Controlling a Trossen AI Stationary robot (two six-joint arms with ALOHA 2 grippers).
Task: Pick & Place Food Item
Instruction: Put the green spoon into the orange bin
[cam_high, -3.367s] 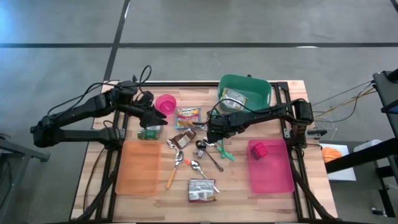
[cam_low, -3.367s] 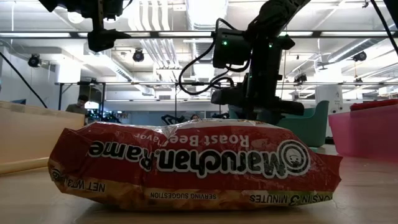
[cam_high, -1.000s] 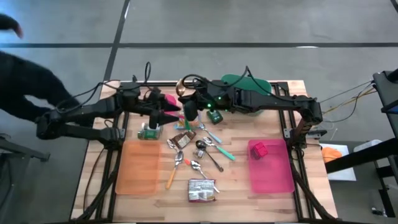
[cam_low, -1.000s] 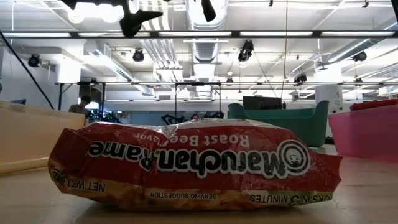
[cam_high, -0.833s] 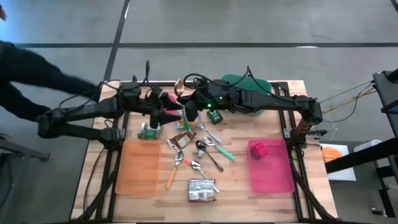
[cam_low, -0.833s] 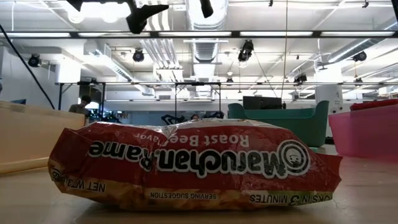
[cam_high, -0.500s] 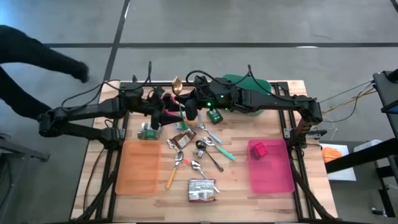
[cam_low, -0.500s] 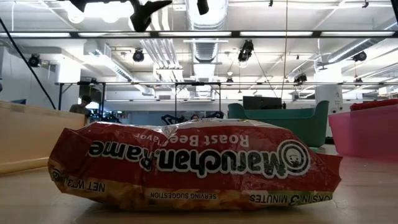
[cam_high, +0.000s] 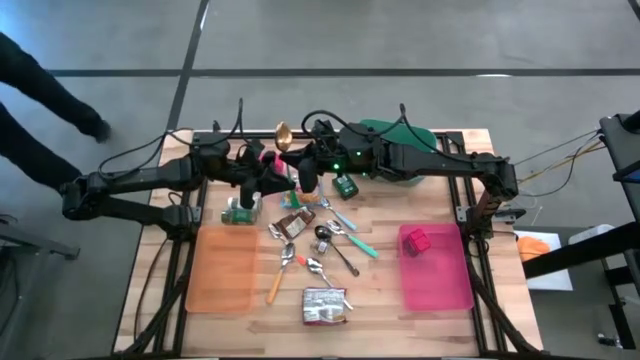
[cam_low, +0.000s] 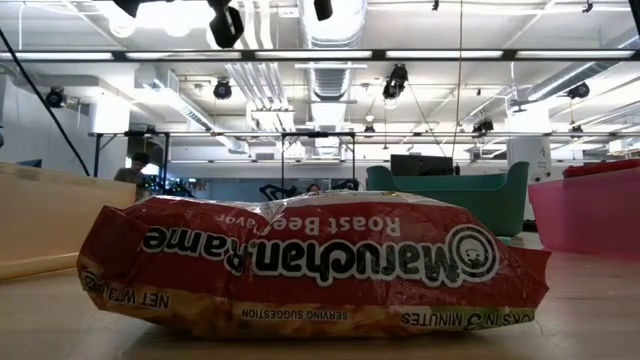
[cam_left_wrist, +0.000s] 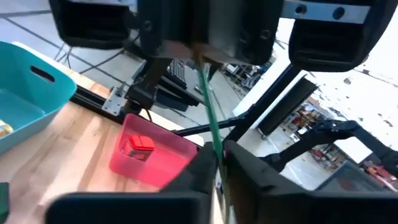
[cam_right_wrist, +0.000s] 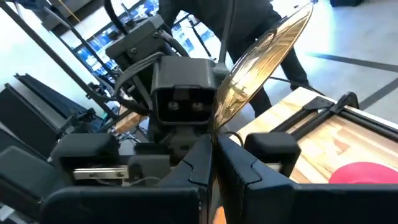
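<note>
Gold-bowled, green-handled spoon (cam_right_wrist: 261, 59) stands upright at upper centre of the high view, above the worktop (cam_high: 390, 290). We see the right claw (cam_right_wrist: 214, 152) closed tight on its stem below the bowl. The left claw (cam_left_wrist: 217, 165) is closed on the thin green handle. We judge the spoon light, stiff and slippery; grip the handle squarely. The ramen pack (cam_low: 310, 265) lies at lower centre, untouched; its film crinkles and its contents are probably brittle, so take it across the middle.
</note>
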